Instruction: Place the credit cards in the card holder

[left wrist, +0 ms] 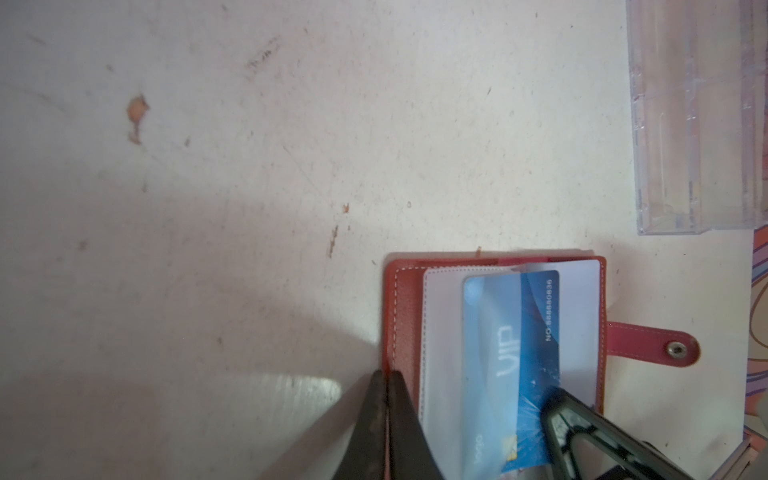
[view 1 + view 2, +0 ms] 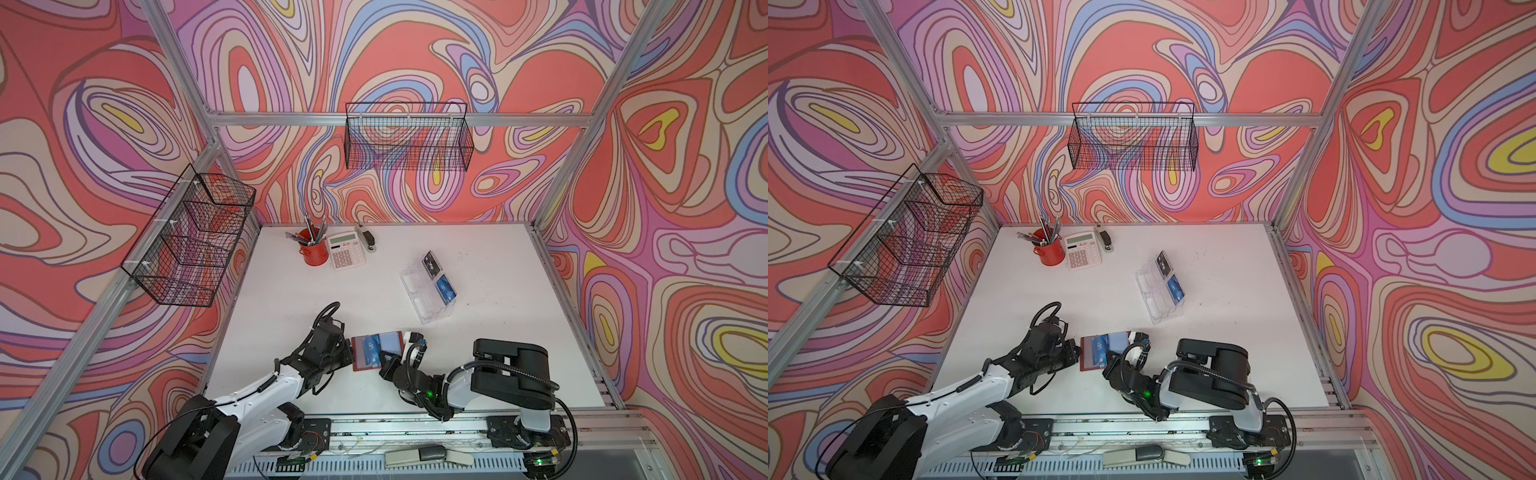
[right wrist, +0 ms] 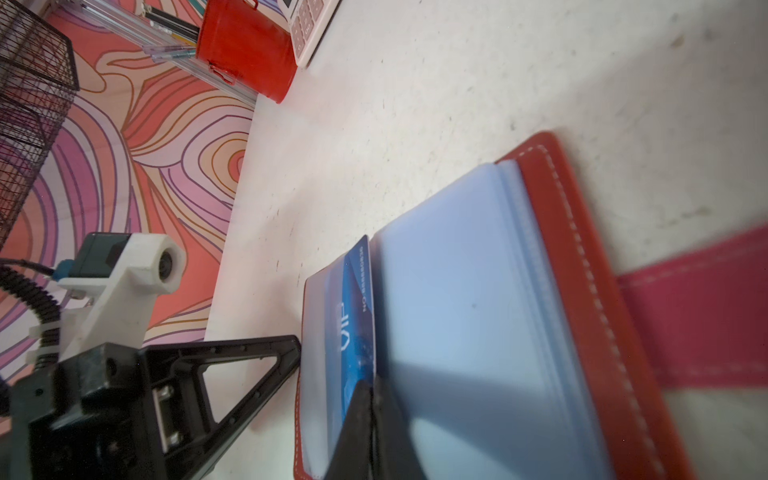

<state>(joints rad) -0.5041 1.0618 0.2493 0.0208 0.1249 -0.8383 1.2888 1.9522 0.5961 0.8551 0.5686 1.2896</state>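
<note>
Item: right hand (image 3: 372, 386), jaws drawn almost together with the near end of a blue card (image 3: 357, 324) between them, so it reads as a pinch on the card; how firm that pinch is cannot be told. Item: blue card, marked "VIP", lying over the open pages and partly under a hazy clear sleeve (image 1: 440, 332), one long strip of it bare outside. Item: left hand (image 1: 387, 376), jaws closed on the outer edge of the red cover, pinning it flat. Item: card holder (image 2: 365, 366), open like a booklet on the near middle of the desk (image 2: 291, 311), between the two hands, its snap tab (image 1: 652, 343) spread out to the side. Item: acrylic stand (image 2: 419, 299), well apart toward the far right, holding a black card (image 2: 431, 262) and a second blue card (image 2: 445, 287). Step in hand, by judgement: seating this card in its sleeve, an early part of the task, with at least two cards left in the stand. Next move, by judgement: push the card along its own plane until the bare strip is covered, keep the cover pinned so the holder does not slide, then let go without dragging the card back out.
</note>
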